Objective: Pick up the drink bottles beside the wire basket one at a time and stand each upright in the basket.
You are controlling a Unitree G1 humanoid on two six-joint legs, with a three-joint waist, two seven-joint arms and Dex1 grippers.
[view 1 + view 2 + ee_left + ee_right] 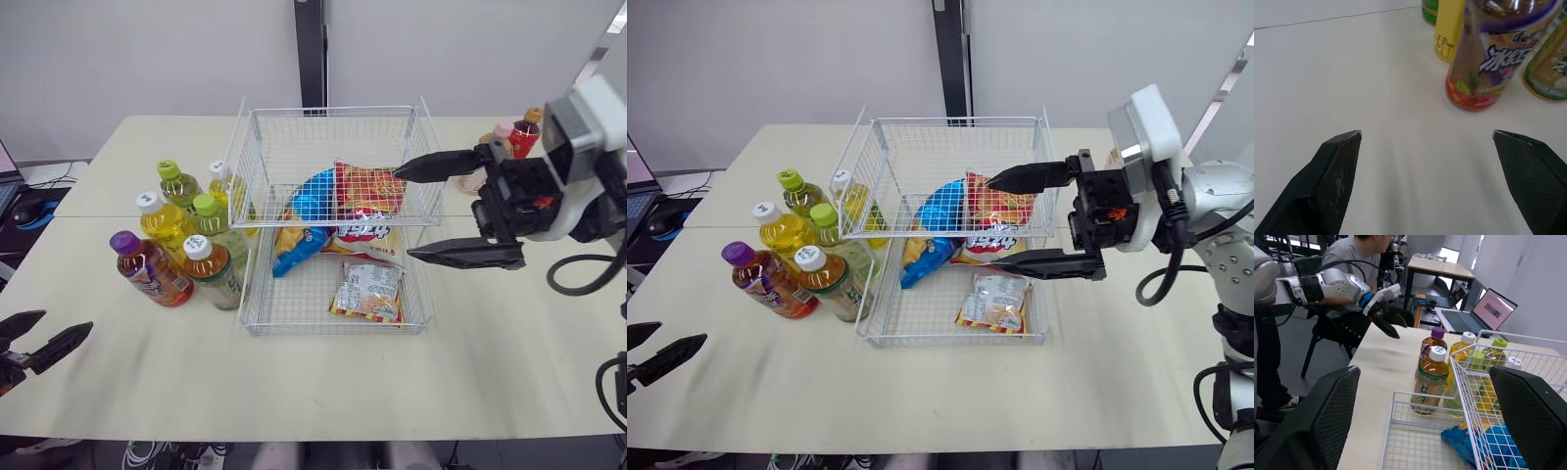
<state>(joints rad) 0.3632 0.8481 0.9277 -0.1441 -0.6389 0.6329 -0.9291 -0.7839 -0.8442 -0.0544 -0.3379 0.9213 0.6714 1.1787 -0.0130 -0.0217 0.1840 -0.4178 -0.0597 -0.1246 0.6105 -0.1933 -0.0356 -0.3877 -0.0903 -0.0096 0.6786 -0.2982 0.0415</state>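
Several drink bottles stand upright to the left of the white wire basket. Nearest are a purple-capped bottle and a white-capped tea bottle, with a yellow one and green-capped ones behind. My left gripper is open and empty, low at the table's front left, well short of the purple-capped bottle. Open and empty too, my right gripper has its fingertips at the basket's right wall. The left gripper appears beyond the bottles in the right wrist view.
Snack bags lie in the basket. A red bottle and a pink-capped one stand at the far right behind my right arm. A black post rises behind the table. A seated person and a laptop are off to the left.
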